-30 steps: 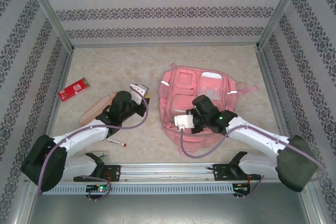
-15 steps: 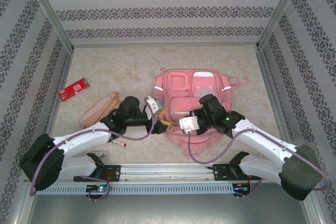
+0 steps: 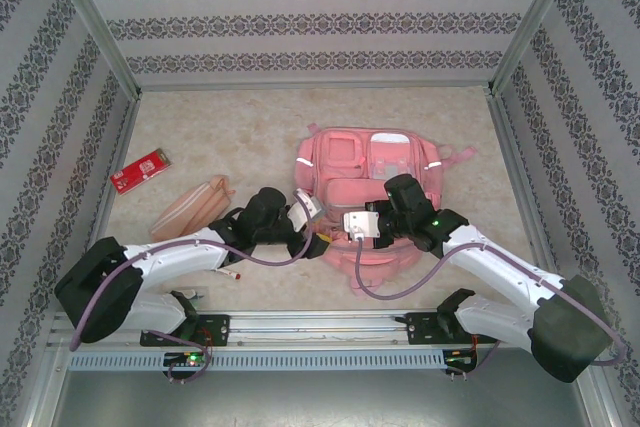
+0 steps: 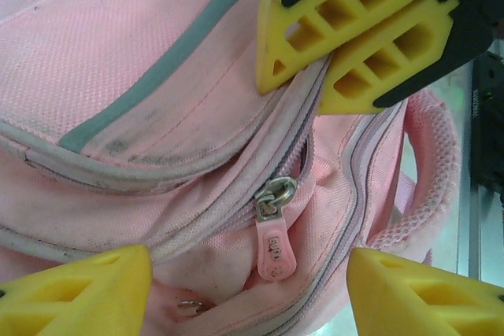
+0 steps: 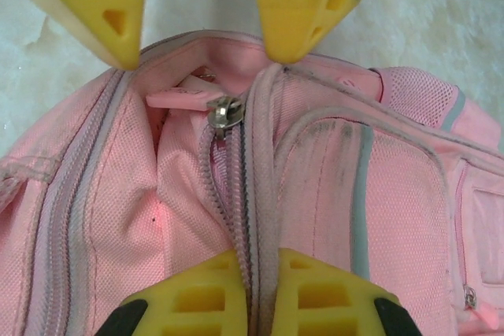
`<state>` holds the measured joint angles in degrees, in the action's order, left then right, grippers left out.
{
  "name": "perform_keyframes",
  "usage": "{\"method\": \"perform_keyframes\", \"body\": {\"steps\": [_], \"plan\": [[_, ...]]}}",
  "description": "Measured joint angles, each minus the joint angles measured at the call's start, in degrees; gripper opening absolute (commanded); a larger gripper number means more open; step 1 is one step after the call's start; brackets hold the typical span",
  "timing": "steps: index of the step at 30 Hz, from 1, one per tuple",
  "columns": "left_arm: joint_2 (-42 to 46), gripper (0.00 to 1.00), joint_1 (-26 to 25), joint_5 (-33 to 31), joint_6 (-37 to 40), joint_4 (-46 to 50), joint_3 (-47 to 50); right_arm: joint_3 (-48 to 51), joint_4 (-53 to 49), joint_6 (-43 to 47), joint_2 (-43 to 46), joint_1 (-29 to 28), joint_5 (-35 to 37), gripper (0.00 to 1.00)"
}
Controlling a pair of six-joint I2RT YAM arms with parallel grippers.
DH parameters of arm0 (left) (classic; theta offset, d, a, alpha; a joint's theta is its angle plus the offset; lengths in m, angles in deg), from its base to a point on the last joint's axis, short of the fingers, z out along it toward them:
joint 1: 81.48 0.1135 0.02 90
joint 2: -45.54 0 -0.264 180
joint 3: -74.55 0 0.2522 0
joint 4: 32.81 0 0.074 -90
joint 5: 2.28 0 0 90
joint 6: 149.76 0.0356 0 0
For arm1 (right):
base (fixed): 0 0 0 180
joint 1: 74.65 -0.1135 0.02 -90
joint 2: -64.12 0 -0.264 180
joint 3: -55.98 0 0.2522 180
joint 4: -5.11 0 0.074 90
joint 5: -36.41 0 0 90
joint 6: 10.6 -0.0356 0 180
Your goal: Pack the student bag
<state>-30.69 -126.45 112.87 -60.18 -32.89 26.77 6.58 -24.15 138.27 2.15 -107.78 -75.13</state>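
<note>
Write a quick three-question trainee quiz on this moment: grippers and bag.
1. True or false: the left gripper is shut on the zipper pull.
2. What does the right gripper pinch? A) a water bottle B) the student bag, its fabric beside the zipper C) a notebook
3. Fill in: the tan pouch lies on the bag's ____ side, by the robot's own sides.
Key: 1 false, its jaws stand open on either side of the pull. 2 B. 3 left.
</note>
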Motion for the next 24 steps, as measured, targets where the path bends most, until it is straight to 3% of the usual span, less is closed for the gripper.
{"method": "perform_keyframes", "body": {"steps": [3,9,14,24], "plan": [[-1.6,0.62,-0.8,-1.2,0.0,-0.5,-0.5,0.0,0.0,-0.8,0.0,0.0,0.0,0.00],[-7.3,0.45,-2.1,-4.3,-0.5,-3.3,-2.0,0.0,-0.2,-2.0,0.0,0.0,0.9,0.00],[-10.0,0.49,-3.2,-8.1,-2.3,-8.1,-2.0,0.0,-0.1,-3.1,0.0,0.0,3.3,0.00],[-9.7,0.47,-5.2,-13.9,-4.7,-17.2,0.7,0.4,1.3,-5.2,2.7,0.0,5.9,0.00]]}}
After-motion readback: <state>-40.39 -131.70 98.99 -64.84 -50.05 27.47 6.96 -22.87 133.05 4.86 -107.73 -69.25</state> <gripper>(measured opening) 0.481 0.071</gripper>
